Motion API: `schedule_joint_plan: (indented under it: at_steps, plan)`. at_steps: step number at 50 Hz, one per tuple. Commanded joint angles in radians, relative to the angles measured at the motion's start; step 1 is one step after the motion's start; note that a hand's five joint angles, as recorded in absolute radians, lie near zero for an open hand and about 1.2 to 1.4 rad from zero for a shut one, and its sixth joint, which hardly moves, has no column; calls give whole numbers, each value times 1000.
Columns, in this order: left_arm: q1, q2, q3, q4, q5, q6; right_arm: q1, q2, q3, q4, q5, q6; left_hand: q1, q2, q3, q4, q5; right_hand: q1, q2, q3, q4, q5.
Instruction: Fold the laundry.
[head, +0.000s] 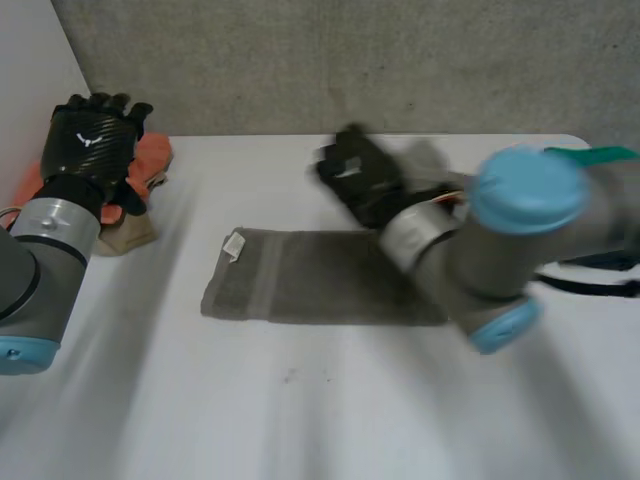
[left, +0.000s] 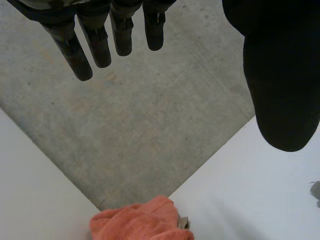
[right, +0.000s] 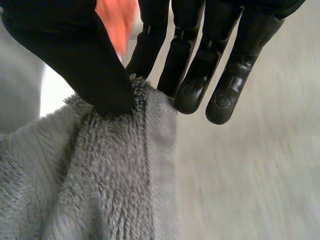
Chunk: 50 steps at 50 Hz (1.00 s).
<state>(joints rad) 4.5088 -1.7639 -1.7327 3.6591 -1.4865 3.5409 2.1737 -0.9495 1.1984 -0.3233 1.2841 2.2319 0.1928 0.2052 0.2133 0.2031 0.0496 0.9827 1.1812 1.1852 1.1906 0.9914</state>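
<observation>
Pinching the grey towel's (head: 300, 285) edge for folding.
My right hand (right: 75, 60) is nipping it with thumb and fingers; my left hand (head: 92, 140) is hovering straight-fingered aside.

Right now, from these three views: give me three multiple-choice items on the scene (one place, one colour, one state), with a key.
1. Going by its white tag, where on the grey towel is the right hand?
A. At the tag end
B. At the end away from the tag
C. On the middle

2. What colour is the cloth pile below the left hand?
A. Blue
B. Orange
C. Black

3. What state is the left hand in?
A. Open, holding nothing
B. Curled round the towel
C. Pinching the pile

Key:
1 B: the head view has the hand at the towel's far right end, and its thumb pinches that edge.
2 B: the pile is orange in the head and left wrist views.
3 A: its fingers are straight and hang free above the pile.
</observation>
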Motion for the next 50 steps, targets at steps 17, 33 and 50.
schedule_joint_plan:
  at_steps: [17,33,50]
  plan:
    - [-100,-34,12,1,8,-36,106,89,15,-92,-19,299,-18,-31,-39,-29,-50,-808,-1007,-1011,-1016,-991]
    - [-304,-354,199,-40,6,-27,-74,-3,237,128,37,649,-9,-21,-29,-19,-40,-378,-577,-581,-586,-562]
    - [-188,-648,523,-93,-216,119,-67,63,250,86,219,448,106,94,85,96,75,30,-169,-173,-178,-154]
